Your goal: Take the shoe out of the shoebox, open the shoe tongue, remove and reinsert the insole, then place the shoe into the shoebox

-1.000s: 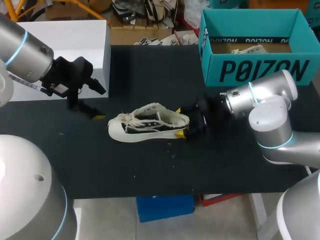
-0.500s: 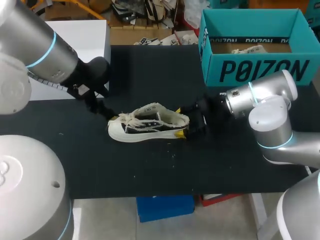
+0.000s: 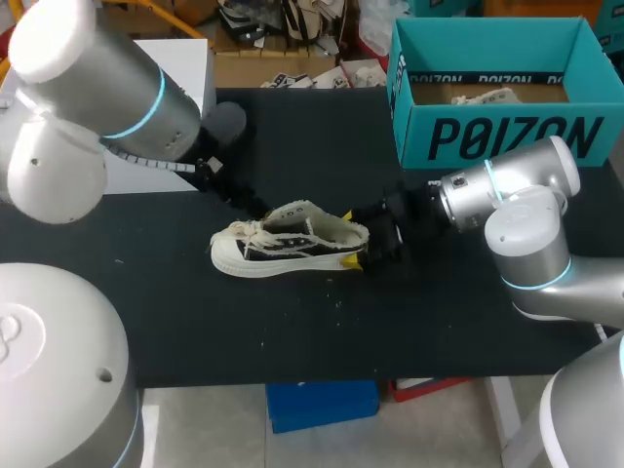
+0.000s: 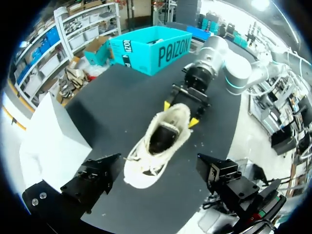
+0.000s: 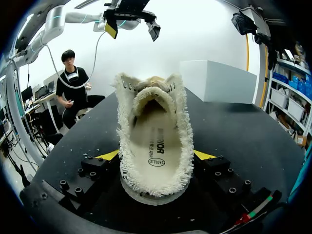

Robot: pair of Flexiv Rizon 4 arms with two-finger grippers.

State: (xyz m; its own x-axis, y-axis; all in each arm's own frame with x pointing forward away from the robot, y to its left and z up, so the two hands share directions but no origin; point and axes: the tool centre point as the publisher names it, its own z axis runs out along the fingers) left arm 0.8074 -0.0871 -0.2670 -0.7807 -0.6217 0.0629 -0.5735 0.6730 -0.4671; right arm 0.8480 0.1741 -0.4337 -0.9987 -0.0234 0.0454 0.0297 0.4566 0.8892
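Note:
A cream and black canvas shoe (image 3: 288, 244) lies upright on the black table (image 3: 292, 331), toe to the left. My right gripper (image 3: 363, 242) is shut on its heel, one yellow tip on each side. In the right wrist view the shoe (image 5: 153, 146) fills the space between the fingers, its insole showing. My left gripper (image 3: 249, 207) hangs just behind the laces, open and empty. From the left wrist view the shoe (image 4: 158, 139) lies below, between the spread black fingers (image 4: 95, 178). The teal shoebox (image 3: 497, 136) stands open at the back right.
A white box (image 3: 156, 88) stands at the back left, beside my left arm. A second pale shoe (image 3: 483, 96) lies inside the teal shoebox (image 4: 151, 48). Small crumbs dot the table in front of the shoe.
My left arm has swung right from in front of the white box to just above the shoe's laces, still open. The right gripper and the shoe have stayed put.

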